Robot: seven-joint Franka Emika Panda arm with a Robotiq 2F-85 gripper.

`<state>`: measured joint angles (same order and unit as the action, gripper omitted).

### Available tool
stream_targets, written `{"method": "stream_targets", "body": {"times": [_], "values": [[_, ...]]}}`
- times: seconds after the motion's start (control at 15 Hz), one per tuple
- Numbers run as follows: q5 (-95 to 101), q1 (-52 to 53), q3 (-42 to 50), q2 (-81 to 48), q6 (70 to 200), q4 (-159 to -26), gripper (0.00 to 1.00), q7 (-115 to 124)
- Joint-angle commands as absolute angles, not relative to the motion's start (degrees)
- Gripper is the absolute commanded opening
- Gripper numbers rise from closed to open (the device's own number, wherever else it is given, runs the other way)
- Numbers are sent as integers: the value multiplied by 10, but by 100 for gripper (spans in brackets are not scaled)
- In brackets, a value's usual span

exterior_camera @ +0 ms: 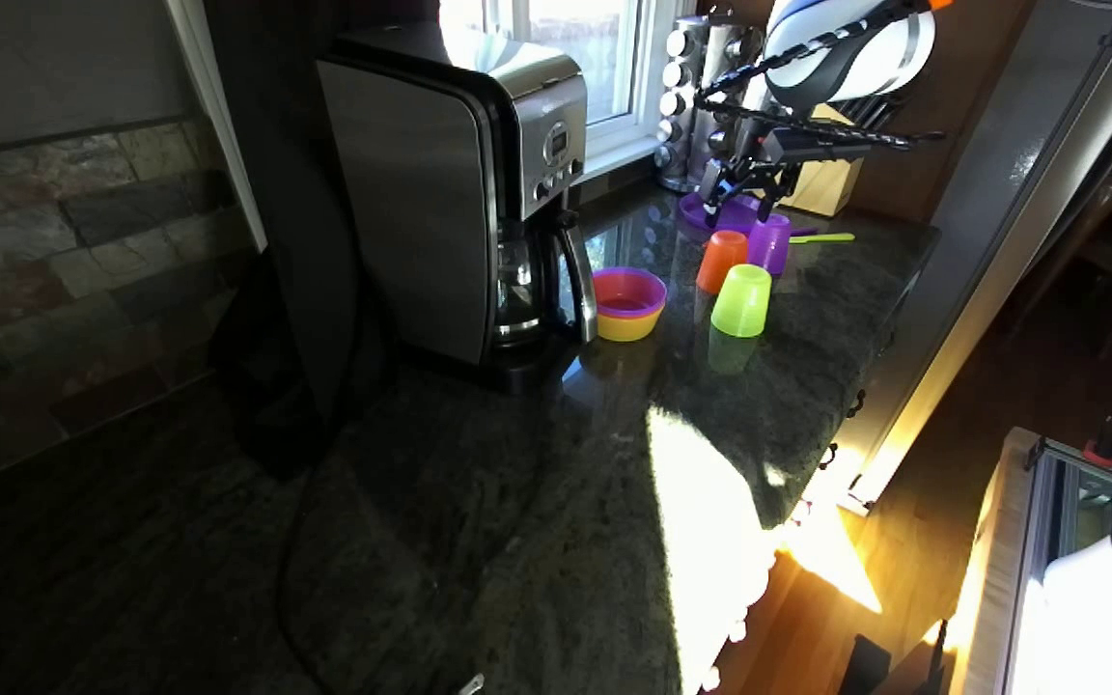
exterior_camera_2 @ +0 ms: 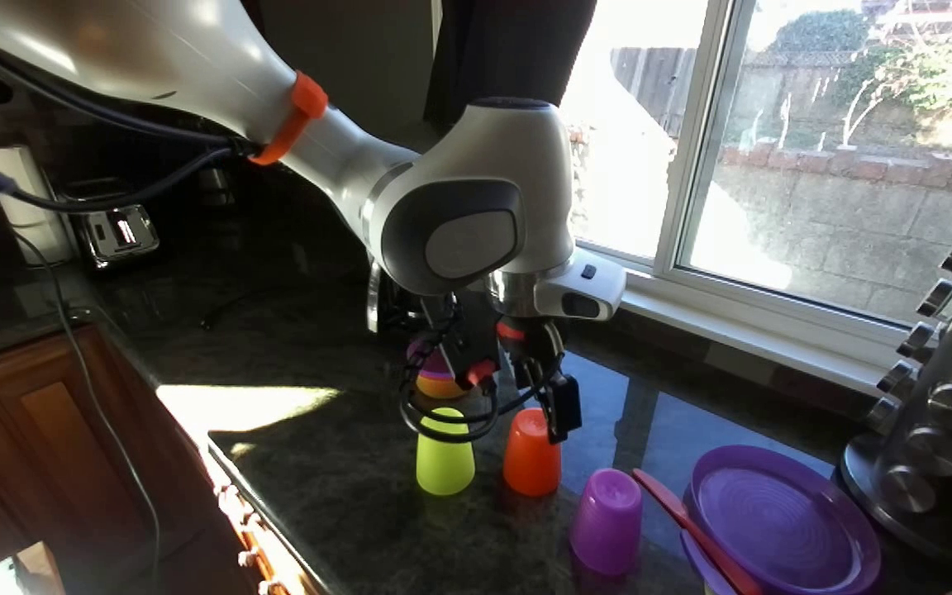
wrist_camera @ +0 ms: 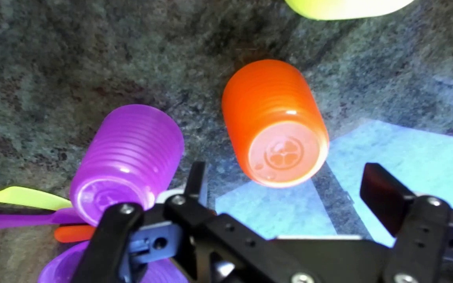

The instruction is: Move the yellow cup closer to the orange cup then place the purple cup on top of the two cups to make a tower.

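In the wrist view the claw (wrist_camera: 285, 181) is spread wide and released, its fingers (wrist_camera: 383, 196) well apart, and a gap shows on either side of the upside-down orange cup (wrist_camera: 269, 98), whose base bears a clover-like mark. The purple cup (wrist_camera: 132, 145) stands left of it, partly covered by the claw; contact there cannot be told. Only an edge of the lime-yellow cup (wrist_camera: 348, 8) enters at the top. The desk (wrist_camera: 53, 78) is dark mottled stone, and a lime knife (wrist_camera: 26, 197) rests at the left. In an exterior view the claw points down, one finger overlapping the upper side of the orange cup (exterior_camera_2: 530, 463) in the picture, and from left to right stand lime-yellow, orange and purple, bases up, with gaps between. A red knife (exterior_camera_2: 695, 529) crosses the rim of a purple plate (exterior_camera_2: 773, 512) near a spice rack (exterior_camera_2: 939, 405); the window (exterior_camera_2: 699, 149) looks onto a block wall (exterior_camera_2: 848, 186), and this view alone shows a toaster (exterior_camera_2: 121, 235) and a paper towel roll (exterior_camera_2: 26, 198). In an exterior view a coffee maker (exterior_camera: 421, 212) stands with its glass carafe (exterior_camera: 517, 290) beside a low bowl-shaped piece (exterior_camera: 625, 326), purple-rimmed above and yellow below; a knife block (exterior_camera: 821, 188) appears behind the claw, sunlight (exterior_camera: 710, 531) falls across the desk, and the wood floor (exterior_camera: 807, 618) shows past its edge.
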<state>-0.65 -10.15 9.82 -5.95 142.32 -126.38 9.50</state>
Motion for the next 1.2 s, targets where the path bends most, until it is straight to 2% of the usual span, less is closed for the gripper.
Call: {"method": "stream_targets", "body": {"times": [0.0,0.53,0.6,0.73,0.93,1.13], "values": [[-30,-100,93,-94,1410,-1228,100,66],[4,-87,93,-141,1341,-1183,98,80],[7,-86,93,-144,1333,-1179,74,81],[10,-85,93,-147,1324,-1175,69,81],[13,-82,90,-138,1315,-1179,45,77],[24,-75,90,-123,1306,-1194,42,79]]}}
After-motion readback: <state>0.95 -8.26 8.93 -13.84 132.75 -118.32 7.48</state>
